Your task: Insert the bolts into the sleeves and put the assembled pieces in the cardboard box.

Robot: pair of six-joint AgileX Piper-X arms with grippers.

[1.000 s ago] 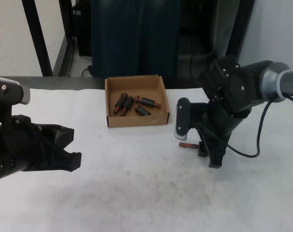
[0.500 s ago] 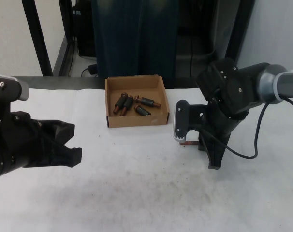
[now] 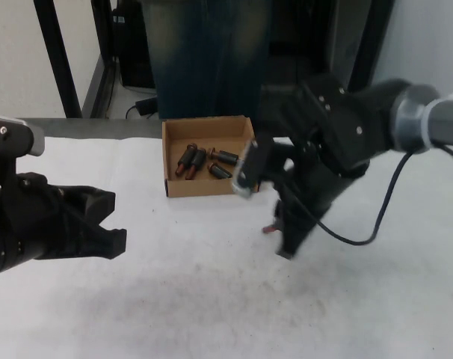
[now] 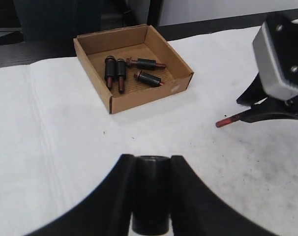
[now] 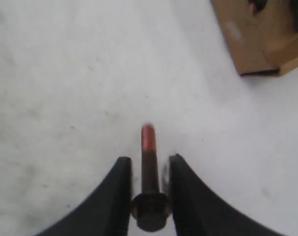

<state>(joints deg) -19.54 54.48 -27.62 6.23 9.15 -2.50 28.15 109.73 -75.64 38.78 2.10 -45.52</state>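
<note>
A black sleeve [image 4: 150, 194] is clamped between the jaws of the left gripper [image 4: 150, 160], with its end set about level with the fingertips. This gripper is held over the white cloth [image 3: 211, 299] at the near left of the bench, well apart from the box [image 3: 211, 185].

A bolt [image 5: 148, 147] is held by the right gripper [image 5: 149, 164]. The jaws are closed on the dark hexagonal head, and the reddish tip is left projecting beyond the fingertips. The bolt is carried over the cloth, near the box's near right corner and on its near side, with the tip turned to the left.

The box is set at the far middle of the bench. Four assembled pieces [image 4: 145, 63] are laid inside it: two side by side at the left, one against the far right, and one nearer, right of the middle.
</note>
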